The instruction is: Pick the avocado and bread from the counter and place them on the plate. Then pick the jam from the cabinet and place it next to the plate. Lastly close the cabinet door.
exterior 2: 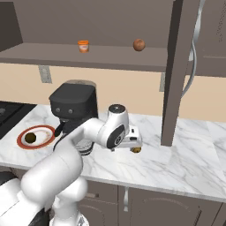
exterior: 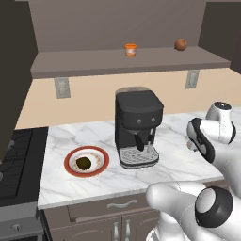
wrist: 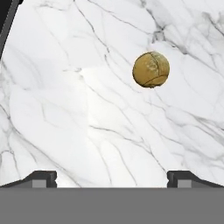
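The avocado (exterior: 83, 163) (exterior 2: 30, 137) lies in the middle of the red-rimmed plate (exterior: 66, 162) (exterior 2: 20, 138) at the left of the marble counter (exterior: 70, 136) (exterior 2: 176, 154). To the right of the coffee machine, the tan bread (exterior 2: 137, 150) (wrist: 151, 69) rests on the counter. My gripper (exterior 2: 134, 145) (wrist: 112, 178) hangs just above it, pointing down, open and empty; the bread sits off to one side of the gap between the fingertips (wrist: 41, 177). The orange jam (exterior: 130, 50) (exterior 2: 83, 46) stands on the shelf of the open cabinet (exterior: 117, 63).
A black coffee machine (exterior: 136, 127) (exterior 2: 73, 106) stands between plate and bread. A reddish-brown ball (exterior: 180, 44) (exterior 2: 139, 44) shares the shelf with the jam. The open cabinet door (exterior 2: 176, 75) juts out over the counter right of my hand. A stove (exterior: 14, 160) adjoins the counter's left end.
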Motion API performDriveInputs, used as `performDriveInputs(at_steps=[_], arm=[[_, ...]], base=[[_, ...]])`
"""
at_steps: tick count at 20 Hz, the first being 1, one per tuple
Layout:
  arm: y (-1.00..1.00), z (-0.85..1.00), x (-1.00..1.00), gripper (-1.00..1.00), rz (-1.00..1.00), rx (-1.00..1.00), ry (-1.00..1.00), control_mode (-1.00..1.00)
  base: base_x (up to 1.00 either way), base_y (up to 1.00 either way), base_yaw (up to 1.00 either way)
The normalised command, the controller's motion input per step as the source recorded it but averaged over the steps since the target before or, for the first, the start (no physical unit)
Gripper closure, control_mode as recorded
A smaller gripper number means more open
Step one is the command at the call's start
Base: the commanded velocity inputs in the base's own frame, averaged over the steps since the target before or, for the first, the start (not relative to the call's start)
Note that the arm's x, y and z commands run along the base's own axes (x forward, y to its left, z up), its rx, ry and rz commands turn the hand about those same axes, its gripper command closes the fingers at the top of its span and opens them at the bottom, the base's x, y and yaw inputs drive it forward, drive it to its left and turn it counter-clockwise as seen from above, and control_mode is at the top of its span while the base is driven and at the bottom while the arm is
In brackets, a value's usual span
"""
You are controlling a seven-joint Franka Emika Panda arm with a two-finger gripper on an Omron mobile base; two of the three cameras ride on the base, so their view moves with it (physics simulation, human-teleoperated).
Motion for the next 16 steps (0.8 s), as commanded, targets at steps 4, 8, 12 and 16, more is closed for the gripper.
performDriveInputs(at_steps=[4,8,12,16], arm=[[-0.04,-0.11,0.24,-1.0,0.0,0.0,0.03,-1.0],[-0.05,-0.1,0.22,-1.0,0.0,0.0,0.03,-1.0],[-0.03,-0.09,0.19,-1.0,0.0,0.0,0.03,-1.0],[-0.06,-0.06,0.14,-1.0,0.0,0.0,0.01,-1.0]], base=[[0.0,0.0,0.0],[0.0,0.0,0.0],[0.0,0.0,0.0],[0.0,0.0,0.0]])
